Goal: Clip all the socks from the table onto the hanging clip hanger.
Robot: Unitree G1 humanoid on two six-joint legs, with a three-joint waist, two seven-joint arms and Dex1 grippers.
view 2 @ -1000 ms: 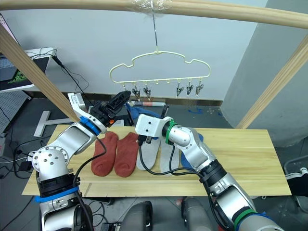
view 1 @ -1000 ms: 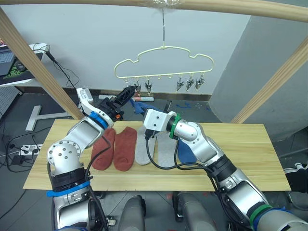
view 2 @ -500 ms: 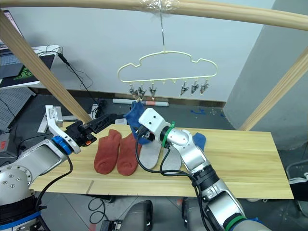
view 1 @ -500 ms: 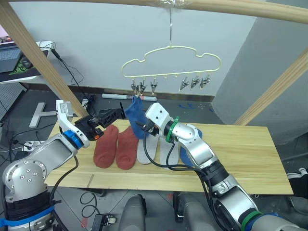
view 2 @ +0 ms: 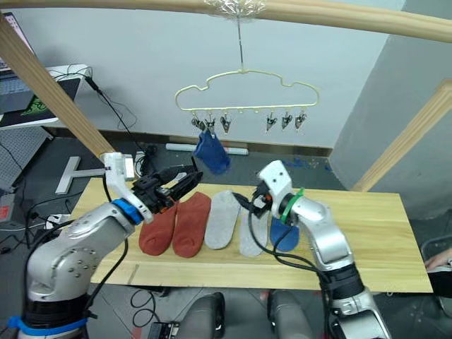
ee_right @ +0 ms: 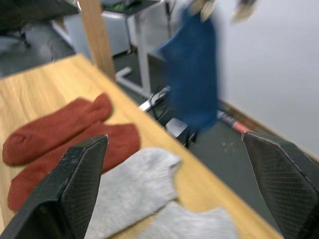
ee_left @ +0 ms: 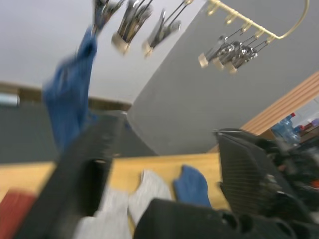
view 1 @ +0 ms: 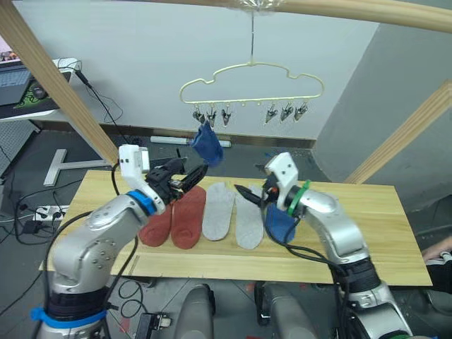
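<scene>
**One sock hung, five left on the table**

A blue sock (view 2: 212, 154) is seen hanging from one of the leftmost clips of the clip hanger (view 2: 246, 92), which is hooked on the pale wooden pole (view 2: 318, 13) overhead. The other clips (view 2: 286, 121) are seen bare.

On the table (view 2: 367, 240) five socks are laid side by side: two rust-red socks (view 2: 175, 223) at the left, two grey socks (view 2: 235, 224) in the middle, and a second blue sock (view 2: 284, 233) at the right, partly hidden by the right arm.

The left gripper (view 2: 185, 182) is held above the red socks, its fingers parted and nothing between them; in the left wrist view the gap is seen clear. The right gripper (view 2: 245, 202) is poised low over the grey socks, jaws wide apart in the right wrist view and likewise empty.

By count, one of six is judged done. Five pick-ups and five clippings are judged to remain, with no sock yet in hand. The grey pair lies nearest the right gripper, the red pair nearest the left
</scene>
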